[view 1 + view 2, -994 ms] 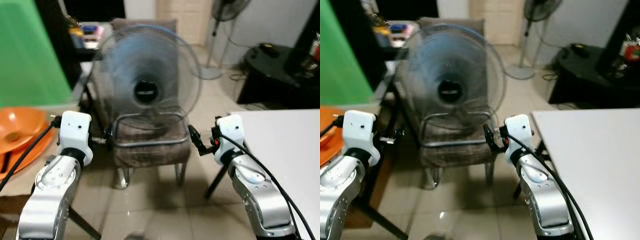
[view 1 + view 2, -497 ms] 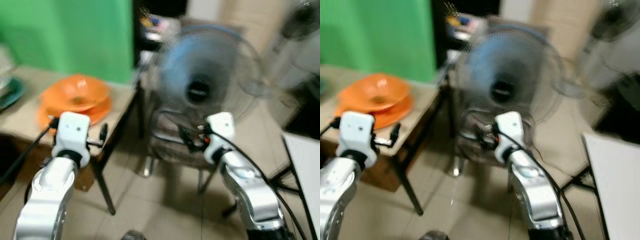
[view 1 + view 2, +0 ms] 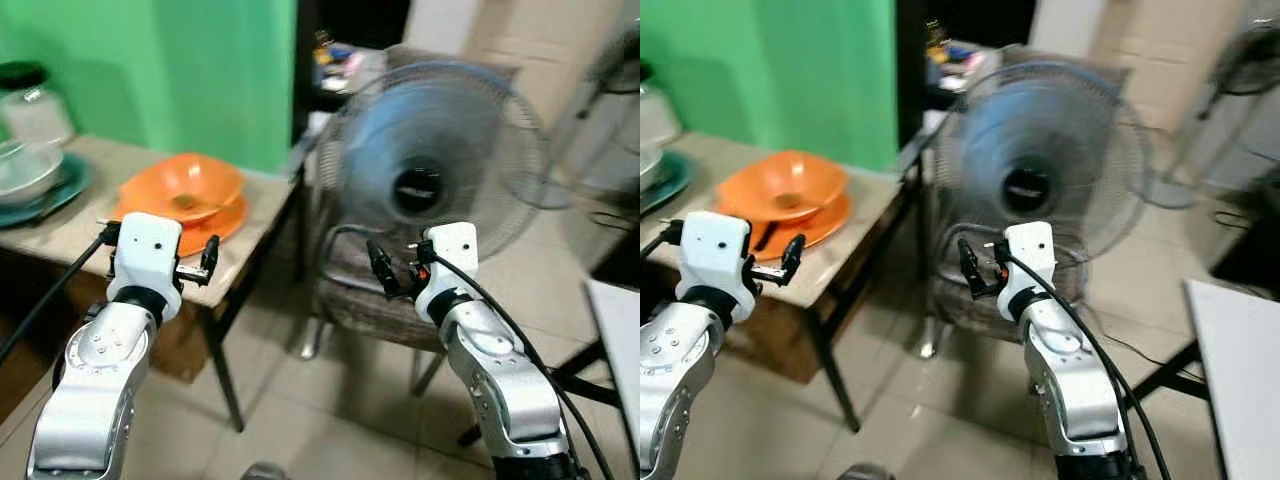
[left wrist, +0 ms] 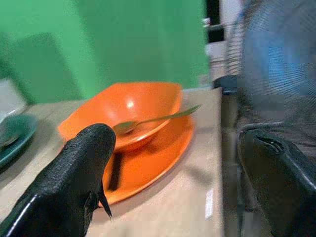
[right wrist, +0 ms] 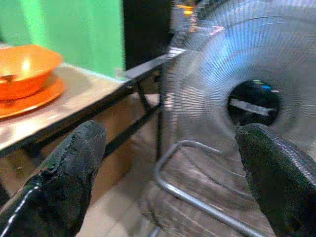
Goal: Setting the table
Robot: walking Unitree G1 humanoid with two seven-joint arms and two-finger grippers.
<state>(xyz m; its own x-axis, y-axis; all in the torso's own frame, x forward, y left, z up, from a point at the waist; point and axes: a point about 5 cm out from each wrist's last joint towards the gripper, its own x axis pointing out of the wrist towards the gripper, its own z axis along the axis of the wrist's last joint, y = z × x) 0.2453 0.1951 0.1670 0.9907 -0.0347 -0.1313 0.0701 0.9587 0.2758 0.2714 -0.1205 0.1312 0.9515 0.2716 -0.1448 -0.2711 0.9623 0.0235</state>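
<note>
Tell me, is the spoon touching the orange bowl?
Touching. In the left wrist view the spoon lies in the orange bowl, its scoop end down inside and its handle resting across the rim.

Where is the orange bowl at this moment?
The orange bowl sits on an orange plate on the beige table, at the robot's left, before the green wall.

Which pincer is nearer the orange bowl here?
Left. The left pincer hovers open at the table edge just in front of the orange bowl; the right pincer is open farther off, in front of the fan.
</note>
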